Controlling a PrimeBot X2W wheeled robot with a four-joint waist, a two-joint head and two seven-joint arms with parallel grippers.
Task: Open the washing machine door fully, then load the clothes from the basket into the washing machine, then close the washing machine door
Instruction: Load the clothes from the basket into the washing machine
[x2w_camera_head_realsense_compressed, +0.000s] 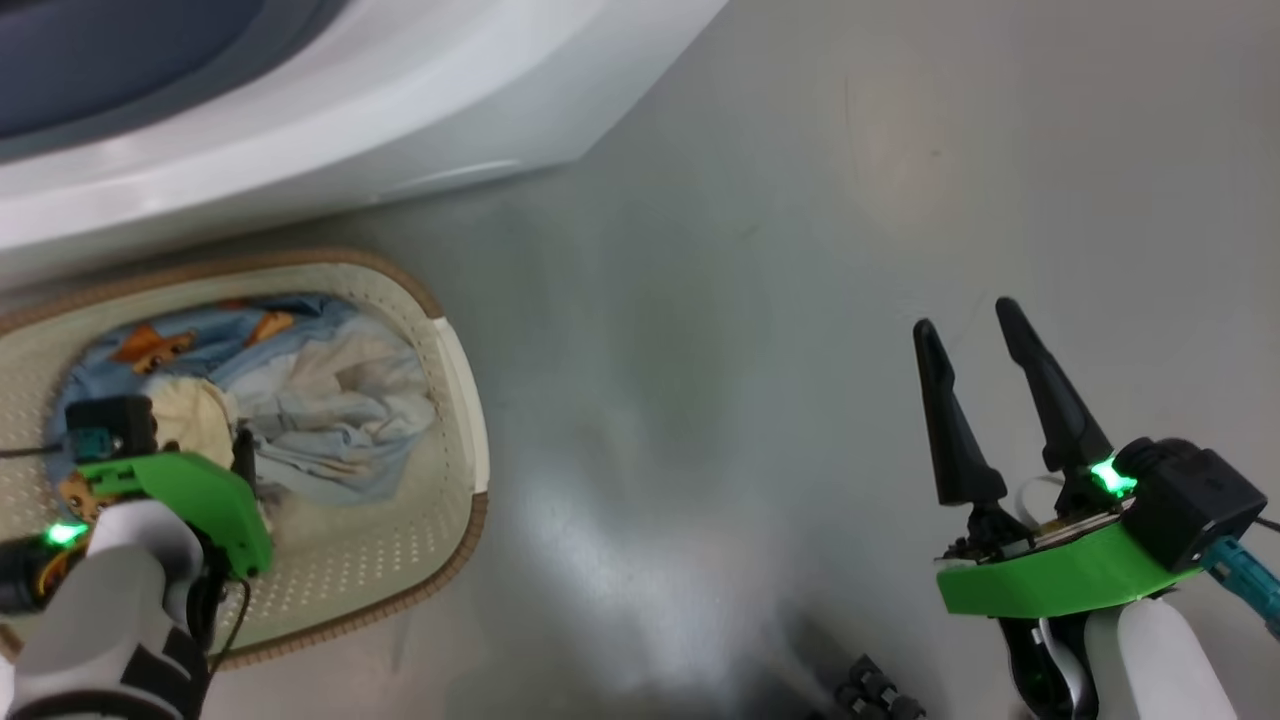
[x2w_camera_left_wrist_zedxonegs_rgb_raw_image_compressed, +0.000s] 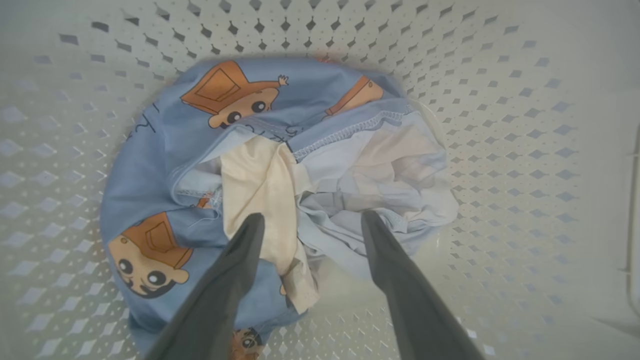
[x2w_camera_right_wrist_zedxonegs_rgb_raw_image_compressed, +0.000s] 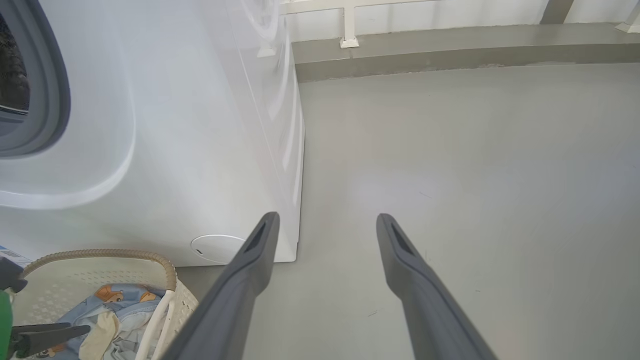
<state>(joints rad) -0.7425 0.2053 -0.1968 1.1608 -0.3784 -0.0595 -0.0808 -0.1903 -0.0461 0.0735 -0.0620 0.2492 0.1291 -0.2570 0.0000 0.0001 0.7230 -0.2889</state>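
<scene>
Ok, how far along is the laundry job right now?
Done, it seems: the washer shows its bare gasket and dark drum, so the door looks open. In hand: the left gripper hangs open over the clothes in the basket, nothing grasped yet. The right gripper is open and empty above the floor. Left: grasping and loading all the clothes, then closing the door.

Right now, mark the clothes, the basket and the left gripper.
clothes (x2w_camera_left_wrist_zedxonegs_rgb_raw_image_compressed: 150, 165): left wrist view, blue printed fabric.
basket (x2w_camera_head_realsense_compressed: 340, 575): head view, perforated inner wall.
left gripper (x2w_camera_left_wrist_zedxonegs_rgb_raw_image_compressed: 311, 217): left wrist view, midway between fingertips.
</scene>
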